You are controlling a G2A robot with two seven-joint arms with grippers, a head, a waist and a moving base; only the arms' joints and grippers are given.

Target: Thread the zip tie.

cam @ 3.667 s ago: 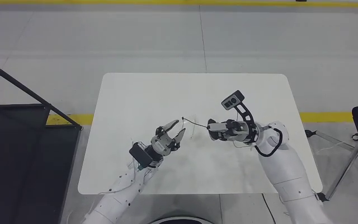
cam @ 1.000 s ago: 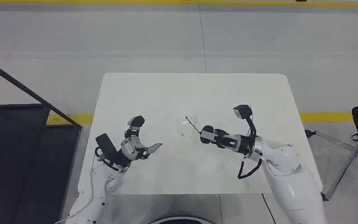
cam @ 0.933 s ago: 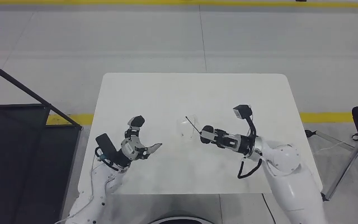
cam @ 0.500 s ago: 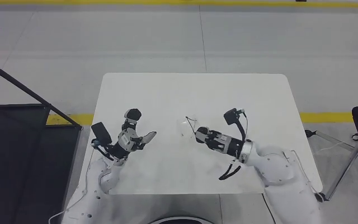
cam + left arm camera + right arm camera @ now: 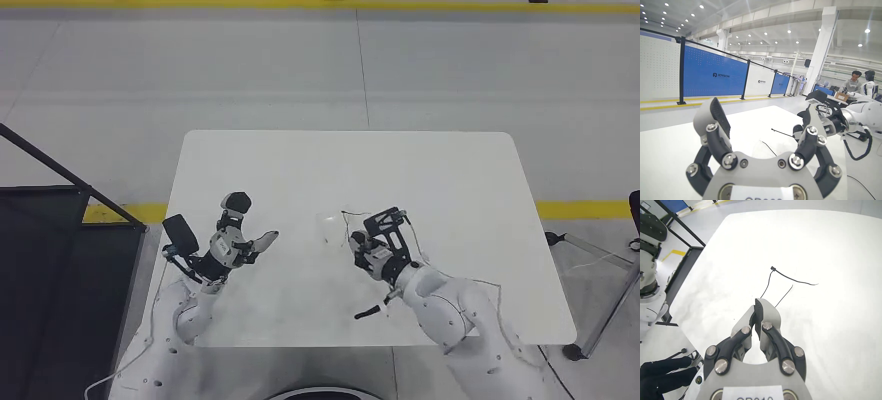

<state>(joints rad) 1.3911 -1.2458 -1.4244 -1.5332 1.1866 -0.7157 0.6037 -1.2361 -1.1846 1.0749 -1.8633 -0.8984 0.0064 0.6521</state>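
Observation:
A thin black zip tie (image 5: 770,279) rises from my right gripper (image 5: 756,302), which is shut on its lower strap. Its small square head (image 5: 773,268) is at the top, and a strap runs sideways from the head to a free tip. Beside it on the white table (image 5: 829,247) is a second thin dark line; strap or shadow, I cannot tell. From above, the right gripper (image 5: 357,241) holds the zip tie (image 5: 346,216) near the table's middle. My left gripper (image 5: 255,222) stands open and empty to the left, well apart from the tie (image 5: 781,132).
The white table (image 5: 450,170) is bare around both arms. A black railing frame (image 5: 60,180) stands off its left edge, over a yellow floor line. The right arm's black cable (image 5: 370,308) hangs above the near part of the table.
The left gripper has drawn back to the left, away from the tie. The right arm has swung in closer and turned, still holding the tie near the middle.

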